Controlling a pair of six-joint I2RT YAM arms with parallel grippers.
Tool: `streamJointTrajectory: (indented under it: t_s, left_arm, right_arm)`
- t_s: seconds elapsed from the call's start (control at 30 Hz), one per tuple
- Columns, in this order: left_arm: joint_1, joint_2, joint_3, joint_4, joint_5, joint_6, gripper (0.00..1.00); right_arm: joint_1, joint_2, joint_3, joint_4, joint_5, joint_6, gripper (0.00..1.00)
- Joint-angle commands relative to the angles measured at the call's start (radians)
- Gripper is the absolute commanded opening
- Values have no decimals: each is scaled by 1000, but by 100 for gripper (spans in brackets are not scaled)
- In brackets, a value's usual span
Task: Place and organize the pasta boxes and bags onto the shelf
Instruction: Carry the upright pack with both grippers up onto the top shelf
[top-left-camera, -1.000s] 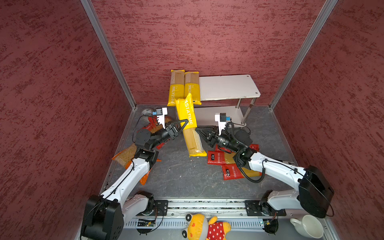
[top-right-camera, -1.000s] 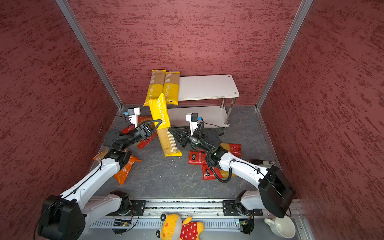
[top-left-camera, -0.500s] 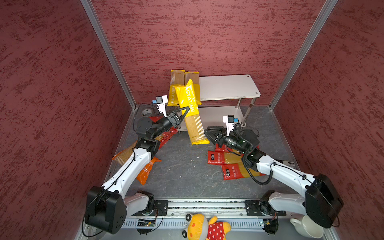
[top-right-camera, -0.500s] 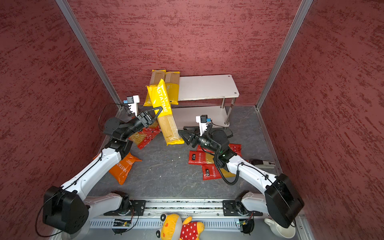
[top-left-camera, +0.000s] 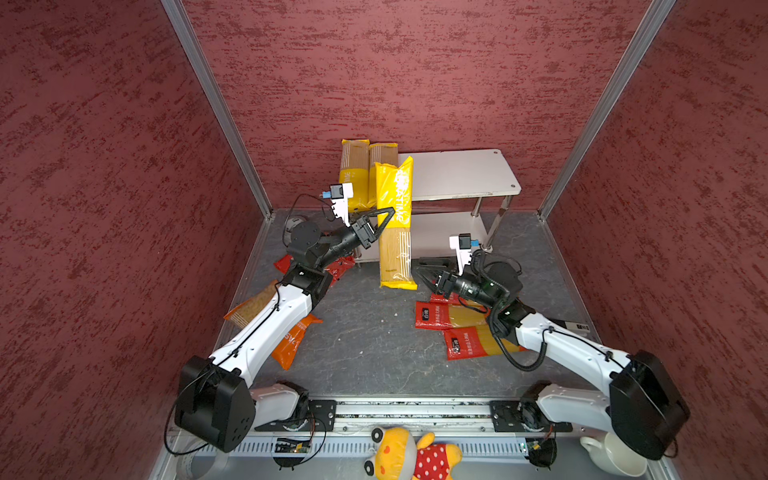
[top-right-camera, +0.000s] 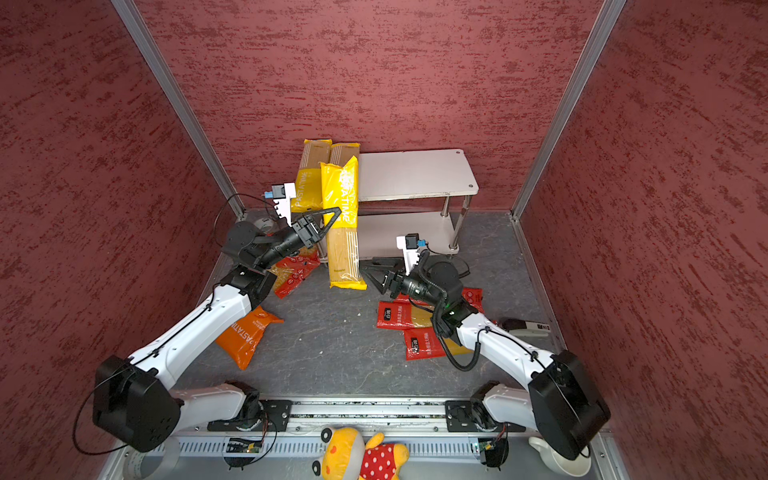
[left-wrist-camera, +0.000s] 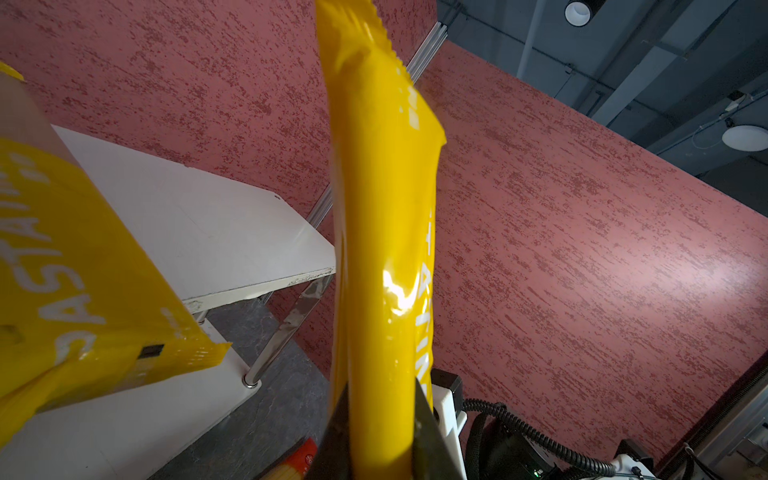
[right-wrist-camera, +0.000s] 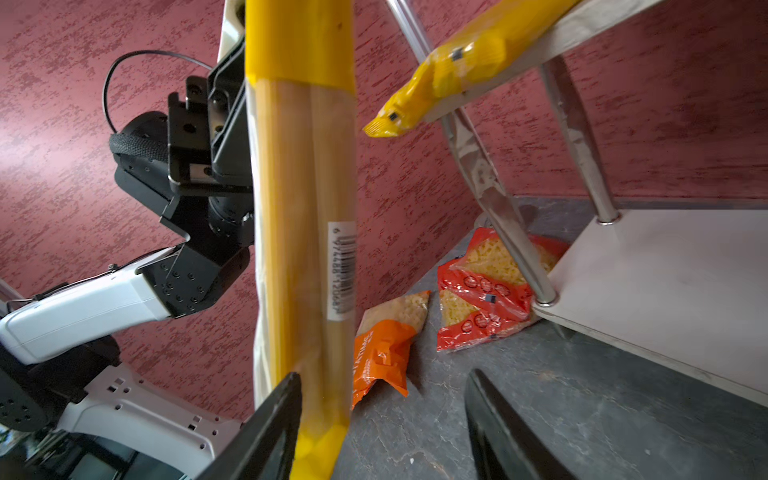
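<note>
My left gripper (top-left-camera: 388, 216) (top-right-camera: 334, 216) (left-wrist-camera: 379, 392) is shut on the middle of a long yellow spaghetti pack (top-left-camera: 395, 232) (top-right-camera: 343, 232) (left-wrist-camera: 382, 208). The pack hangs nearly upright in front of the shelf (top-left-camera: 457, 174) (top-right-camera: 411, 174) (left-wrist-camera: 187, 216). Its top reaches the upper board and its lower end is above the floor. Two yellow packs (top-left-camera: 355, 170) (top-right-camera: 311, 174) lie on the upper board's left end. My right gripper (top-left-camera: 419, 268) (top-right-camera: 368, 266) (right-wrist-camera: 382, 374) is open beside the pack's lower end (right-wrist-camera: 303, 249). Red spaghetti packs (top-left-camera: 440, 316) lie under my right arm.
Red short-pasta bags (top-left-camera: 340, 266) (right-wrist-camera: 482, 291) lie by the shelf's left leg. An orange bag (top-left-camera: 291, 340) (top-right-camera: 245, 332) (right-wrist-camera: 382, 349) lies partly under my left arm. A plush toy (top-left-camera: 411, 453) and a white cup (top-left-camera: 602, 453) sit at the front rail.
My right gripper has opened, let go of the yellow pack and drawn back to the right. My left gripper has carried the pack up toward the shelf, turning it more upright.
</note>
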Motion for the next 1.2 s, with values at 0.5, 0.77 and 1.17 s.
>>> streamJointTrajectory:
  t_s: [0.5, 0.77, 1.17]
  left_arm:
    - [-62, 83, 144, 117, -153, 6, 11]
    - [-101, 114, 180, 141, -230, 13, 11]
    - [-88, 94, 170, 110, -212, -9, 39]
  right_arm:
    - [-17, 8, 40, 85, -176, 64, 69]
    - [16, 88, 72, 246, -83, 139, 50]
    - [14, 79, 112, 281, -28, 139, 9]
